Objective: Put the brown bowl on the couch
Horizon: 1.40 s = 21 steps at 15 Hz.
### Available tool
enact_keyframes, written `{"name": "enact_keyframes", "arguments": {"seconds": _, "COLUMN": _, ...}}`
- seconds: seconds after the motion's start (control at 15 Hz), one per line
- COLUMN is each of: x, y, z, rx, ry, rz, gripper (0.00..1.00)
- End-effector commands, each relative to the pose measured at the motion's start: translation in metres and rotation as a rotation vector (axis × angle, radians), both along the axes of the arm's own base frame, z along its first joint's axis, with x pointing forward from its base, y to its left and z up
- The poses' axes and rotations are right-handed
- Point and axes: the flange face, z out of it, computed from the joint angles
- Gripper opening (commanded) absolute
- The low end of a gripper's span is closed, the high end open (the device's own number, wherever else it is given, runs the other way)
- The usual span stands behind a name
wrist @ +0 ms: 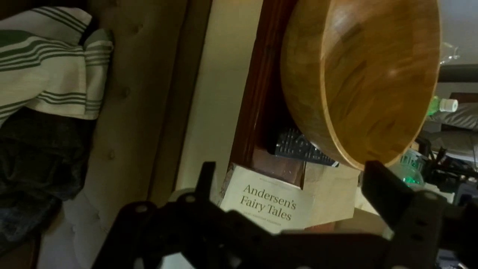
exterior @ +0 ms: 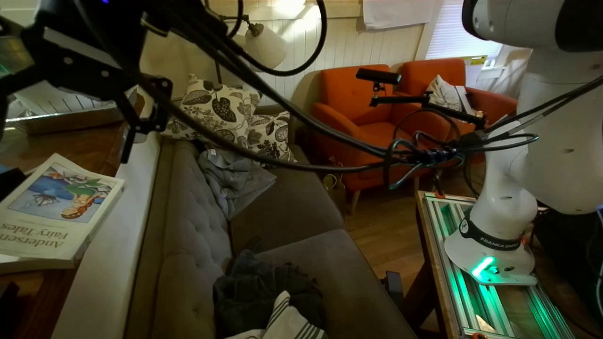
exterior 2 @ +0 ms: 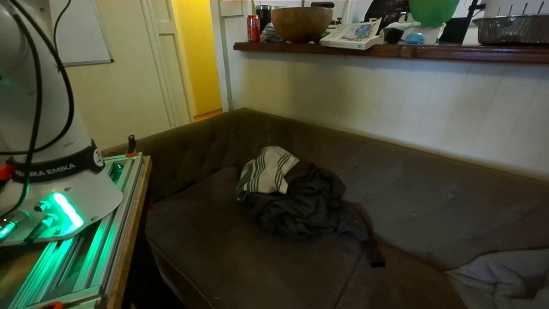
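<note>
Claw spread wide in the wrist view, brown wooden bowl at its one o'clock.
The fingertip at three o'clock overlaps the bowl's rim in that view; whether they touch, I cannot tell. Toward one o'clock, nearer the claw, a black remote control lies on the dark wooden worktop, partly hidden by the bowl; at twelve o'clock lies the Andersen's Fairy Tales book. At two o'clock, a green bottle with white cap. Toward ten o'clock runs the couch, bearing a green-striped white cloth and, touching it, a crumpled dark blanket. In an exterior view the bowl sits upright on the worktop, a red drink can at its nine o'clock, the book at three, the couch below at six.
</note>
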Motion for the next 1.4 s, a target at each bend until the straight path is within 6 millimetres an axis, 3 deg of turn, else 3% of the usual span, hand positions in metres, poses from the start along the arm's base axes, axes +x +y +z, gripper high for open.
{"name": "enact_keyframes", "arguments": {"seconds": 0.0, "x": 0.021, "y": 0.035, "z": -0.007, "rx": 0.000, "ry": 0.031, "rz": 0.052, "gripper": 1.00}}
{"name": "enact_keyframes", "arguments": {"seconds": 0.33, "x": 0.048, "y": 0.060, "z": -0.013, "rx": 0.019, "ry": -0.073, "rz": 0.103, "gripper": 1.00}}
{"name": "enact_keyframes", "arguments": {"seconds": 0.4, "x": 0.035, "y": 0.054, "z": -0.018, "rx": 0.020, "ry": -0.039, "rz": 0.098, "gripper": 1.00}}
{"name": "enact_keyframes", "arguments": {"seconds": 1.07, "x": 0.057, "y": 0.078, "z": -0.031, "rx": 0.049, "ry": -0.123, "rz": 0.004, "gripper": 1.00}}
{"name": "enact_keyframes", "arguments": {"seconds": 1.33, "x": 0.062, "y": 0.091, "z": -0.048, "rx": 0.027, "ry": -0.141, "rz": -0.052, "gripper": 1.00}}
